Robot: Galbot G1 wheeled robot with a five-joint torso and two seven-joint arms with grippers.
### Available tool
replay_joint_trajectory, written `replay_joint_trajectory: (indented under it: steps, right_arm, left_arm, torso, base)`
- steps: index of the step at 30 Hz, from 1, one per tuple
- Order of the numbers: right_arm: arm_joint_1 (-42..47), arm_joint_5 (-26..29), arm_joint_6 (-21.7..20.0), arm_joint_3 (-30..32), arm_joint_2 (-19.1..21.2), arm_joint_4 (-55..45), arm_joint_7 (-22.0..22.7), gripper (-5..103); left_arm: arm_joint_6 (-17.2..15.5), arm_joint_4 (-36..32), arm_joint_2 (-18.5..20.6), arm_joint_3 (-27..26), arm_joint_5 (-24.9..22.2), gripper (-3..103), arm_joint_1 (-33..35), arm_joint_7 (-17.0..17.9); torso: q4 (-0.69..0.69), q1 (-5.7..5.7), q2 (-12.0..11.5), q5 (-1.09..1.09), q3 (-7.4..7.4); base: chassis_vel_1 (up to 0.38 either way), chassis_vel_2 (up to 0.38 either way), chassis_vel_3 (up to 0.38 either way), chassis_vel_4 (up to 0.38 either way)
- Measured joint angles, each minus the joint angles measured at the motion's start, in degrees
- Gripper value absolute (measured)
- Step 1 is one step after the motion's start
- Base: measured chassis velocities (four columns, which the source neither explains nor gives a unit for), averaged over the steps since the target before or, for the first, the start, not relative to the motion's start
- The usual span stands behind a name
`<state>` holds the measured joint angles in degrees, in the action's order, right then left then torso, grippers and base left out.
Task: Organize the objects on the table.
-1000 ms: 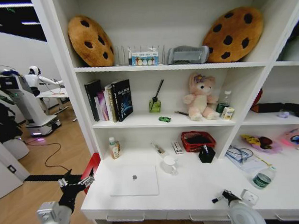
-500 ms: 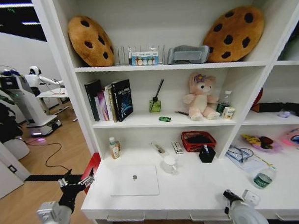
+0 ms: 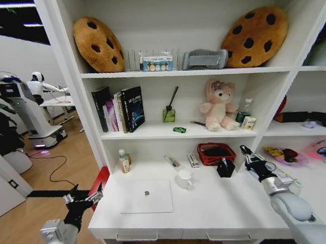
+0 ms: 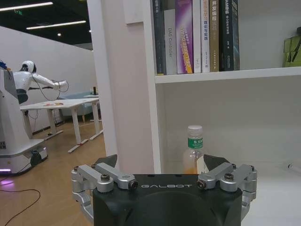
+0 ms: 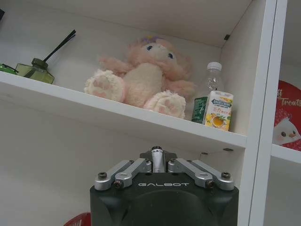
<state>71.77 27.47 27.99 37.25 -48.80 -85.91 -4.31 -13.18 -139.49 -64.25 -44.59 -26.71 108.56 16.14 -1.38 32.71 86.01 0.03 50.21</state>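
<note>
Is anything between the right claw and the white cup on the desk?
The black box sits between them. The right claw, shut, hangs above the desk; the black box stands just below it, on the line to the cup.

In the left wrist view the spread fingers of the black-bodied left gripper [image 4: 161, 162] hide the base of the small orange-liquid bottle with a green label [image 4: 194, 151] — the print on that label is too small to read. In the right wrist view the black housing of the right gripper [image 5: 158, 155] covers most of a red basket [image 5: 78, 220], leaving a sliver at the picture's lower edge — and the small yellow-and-white carton blocks part of the clear green-labelled bottle [image 5: 207, 95]
</note>
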Motion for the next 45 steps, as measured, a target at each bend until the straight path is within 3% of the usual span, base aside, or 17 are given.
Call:
replay_joint_trajectory:
  steps: [8, 11, 24, 37, 42, 44, 45]
  right_arm:
    - [-12.85, -1.13, 10.19, -10.96, -1.12, 11.77, 3.65, 10]
    - [-14.97, -1.00, 11.07, -12.70, -1.23, 14.78, 3.90, 10]
    - [-22.02, 0.87, 12.63, -18.05, -2.94, 26.45, 4.86, 10]
    - [-21.26, 1.95, 12.76, -19.81, -4.30, 25.75, 5.27, 10]
    - [-16.43, 1.98, 7.24, -14.46, -4.42, 19.12, 5.13, 9]
    - [-15.12, 2.00, 6.19, -12.74, -4.16, 17.64, 4.54, 19]
    - [-15.12, 2.00, 6.19, -12.74, -4.16, 17.64, 4.54, 19]
  left_arm:
    - [0.00, 0.00, 0.00, -0.01, 0.00, 100, 0.00, 0.01]
    - [0.00, 0.00, 0.00, -0.01, 0.00, 100, 0.00, 0.01]
    - [0.00, 0.00, 0.00, -0.01, 0.00, 100, 0.00, 0.01]
    - [0.00, 0.00, 0.00, -0.01, 0.00, 100, 0.00, 0.01]
    - [0.00, 0.00, 0.00, -0.01, 0.00, 100, 0.00, 0.01]
    - [0.00, 0.00, 0.00, 0.00, 0.00, 100, 0.00, 0.01]
    - [0.00, 0.00, 0.00, 0.00, 0.00, 100, 0.00, 0.01]
  torso:
    - [0.04, 0.00, 0.01, -0.04, 0.00]
    - [0.02, 0.00, 0.01, -0.03, 0.00]
    - [0.01, 0.00, 0.01, -0.03, -0.01]
    - [0.01, 0.00, 0.01, -0.03, -0.01]
    - [0.01, -0.01, 0.02, -0.06, -0.02]
    - [0.00, -0.02, 0.02, -0.04, -0.02]
    - [0.00, -0.02, 0.02, -0.04, -0.02]
  base:
    - [0.000, 0.000, 0.000, 0.000]
    - [0.000, 0.000, 0.000, 0.000]
    - [0.000, 0.000, 0.000, 0.000]
    - [0.000, 0.000, 0.000, 0.000]
    - [0.000, 0.000, 0.000, 0.000]
    - [0.000, 0.000, 0.000, 0.000]
    - [0.000, 0.000, 0.000, 0.000]
